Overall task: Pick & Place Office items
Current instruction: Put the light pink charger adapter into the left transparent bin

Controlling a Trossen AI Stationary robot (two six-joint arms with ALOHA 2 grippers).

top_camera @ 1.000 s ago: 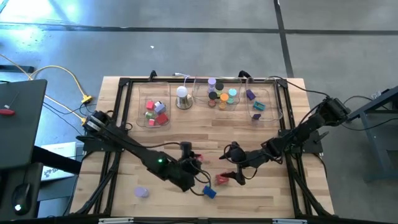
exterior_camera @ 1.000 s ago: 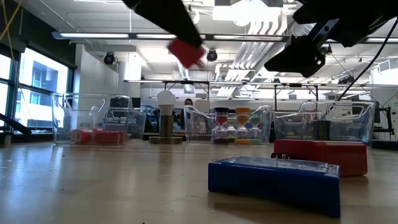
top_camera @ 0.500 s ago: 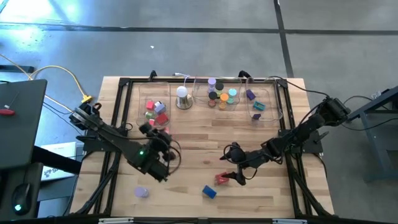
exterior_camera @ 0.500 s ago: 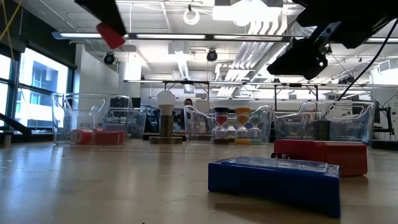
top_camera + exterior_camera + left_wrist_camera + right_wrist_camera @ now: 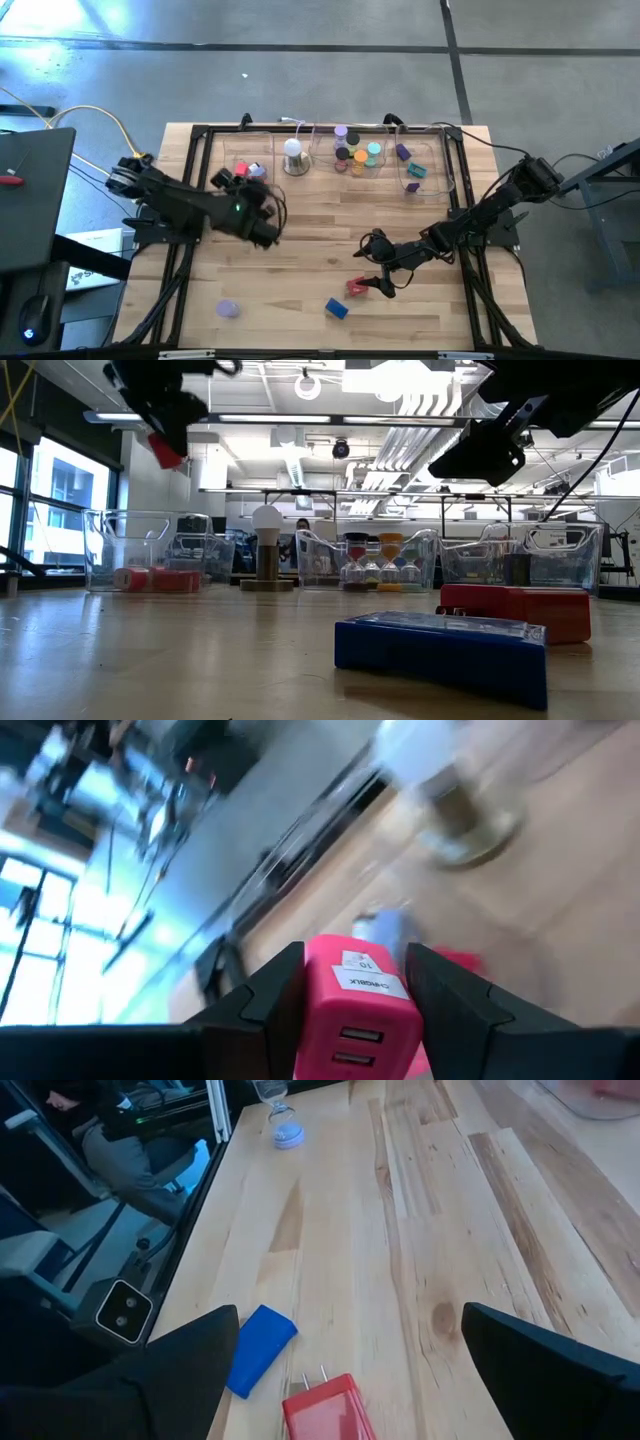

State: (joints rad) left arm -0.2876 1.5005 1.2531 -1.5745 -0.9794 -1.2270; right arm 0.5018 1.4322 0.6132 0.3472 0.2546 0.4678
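My left gripper [image 5: 232, 178] is shut on a pink block [image 5: 355, 1005] with two small ports in the face that looks at the wrist camera. It hangs high over the left clear tray [image 5: 228, 190]; in the low view the block [image 5: 164, 450] shows well above that tray [image 5: 100, 550]. My right gripper [image 5: 376, 272] stands open and still over the table's middle, well above a red block with prongs [image 5: 325, 1405]. A blue block [image 5: 336, 308] lies flat and a lilac hourglass stands upright on the wood near the front edge. My left gripper pinches the pink block by two opposite sides [image 5: 312, 990] between its two fingers [image 5: 265, 1005]. The fingers slant down toward the table's far edge. The block is lifted clear, with nothing under it but the tray far below.
Three clear trays stand in a row at the far edge: the left tray with red and pink blocks, the middle tray [image 5: 325, 165] with coloured hourglasses, the right tray [image 5: 435, 175] with purple and teal pieces. A white dome on a metal base [image 5: 293, 155] stands between the first two.
My left gripper has carried the pink block from the table's near middle toward the far left, rising a little and rolling its wrist, and now hangs over the left tray. The block has stayed in the hold.
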